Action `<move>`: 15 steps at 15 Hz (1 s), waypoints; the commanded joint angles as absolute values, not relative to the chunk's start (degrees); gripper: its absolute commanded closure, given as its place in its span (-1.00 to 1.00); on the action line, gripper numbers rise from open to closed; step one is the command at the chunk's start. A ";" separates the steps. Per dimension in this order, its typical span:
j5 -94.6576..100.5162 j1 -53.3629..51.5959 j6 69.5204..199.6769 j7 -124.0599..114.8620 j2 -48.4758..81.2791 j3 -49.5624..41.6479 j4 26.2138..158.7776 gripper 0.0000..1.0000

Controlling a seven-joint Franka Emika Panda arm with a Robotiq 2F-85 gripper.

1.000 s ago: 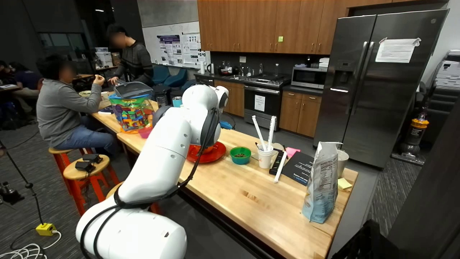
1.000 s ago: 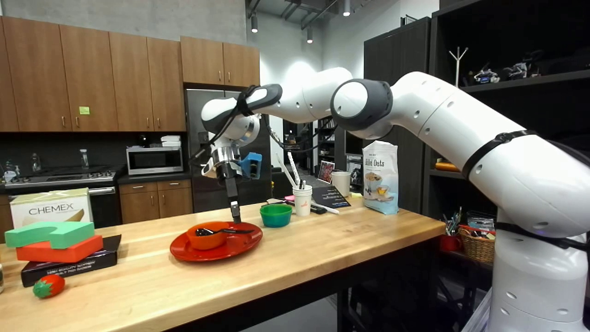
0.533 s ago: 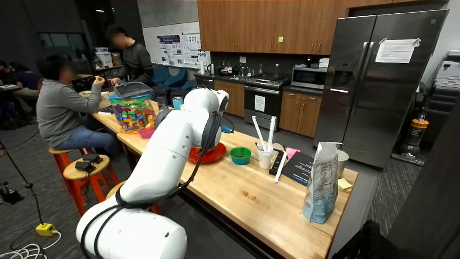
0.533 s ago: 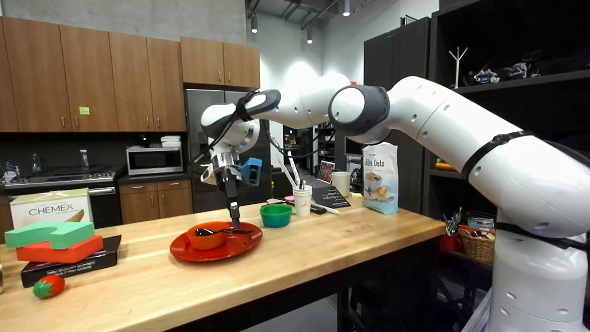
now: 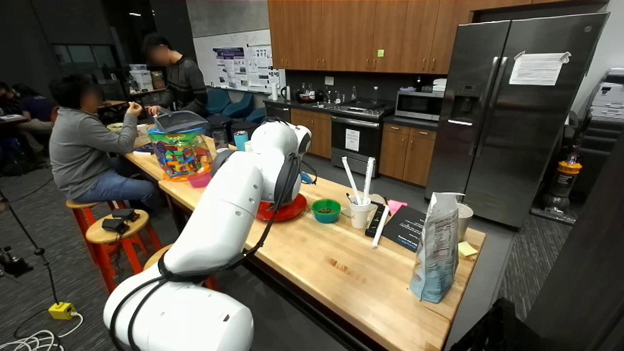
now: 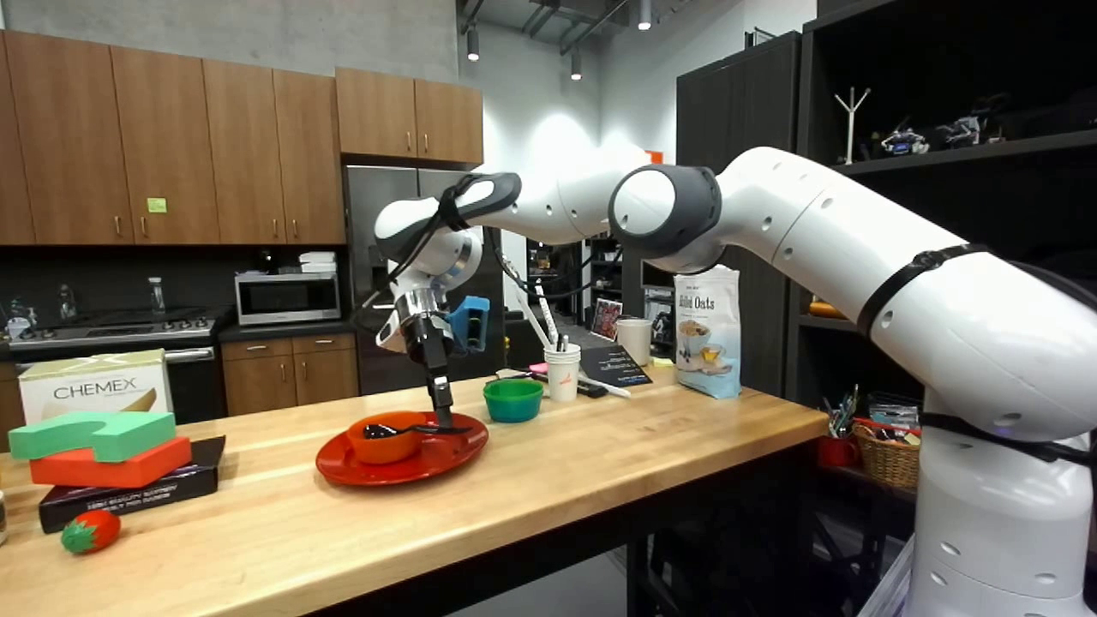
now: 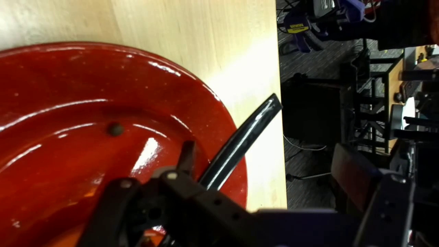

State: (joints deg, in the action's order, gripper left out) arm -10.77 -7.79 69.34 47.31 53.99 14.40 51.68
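Note:
My gripper (image 7: 269, 163) stands open in the wrist view, one finger (image 7: 188, 156) over the red plate (image 7: 103, 79), the other far to the right. A shiny black spoon handle (image 7: 240, 147) runs slantwise between them, closer to the left finger; contact cannot be made out. In an exterior view the gripper (image 6: 442, 413) points down at that handle (image 6: 458, 429), which sticks out from an orange bowl (image 6: 381, 448) on the plate (image 6: 428, 467). The spoon's other end lies in the bowl. A small dark pellet (image 7: 115, 129) sits on the plate. The arm hides the gripper in the opposite exterior view.
A green bowl (image 6: 514, 400) and a cup with straws and pens (image 6: 562, 374) stand beside the plate. Farther off is an oats bag (image 6: 708, 334). Foam blocks (image 6: 111, 463), a Chemex box (image 6: 98, 386) and a toy strawberry (image 6: 91, 531) sit at the other end.
The arm has come down a little, bringing the gripper's fingertips from above the plate to about the level of the spoon handle. Plate, bowl and spoon look unmoved.

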 commanded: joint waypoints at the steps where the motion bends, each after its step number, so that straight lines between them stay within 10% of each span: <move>1: -8.36 -9.55 69.85 44.08 53.90 12.77 50.17 -1.00; 15: 3.77 -18.22 71.41 31.16 54.91 8.64 49.11 -1.00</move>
State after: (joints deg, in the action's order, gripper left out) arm 3.10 -17.52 71.85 32.65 54.37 9.23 50.37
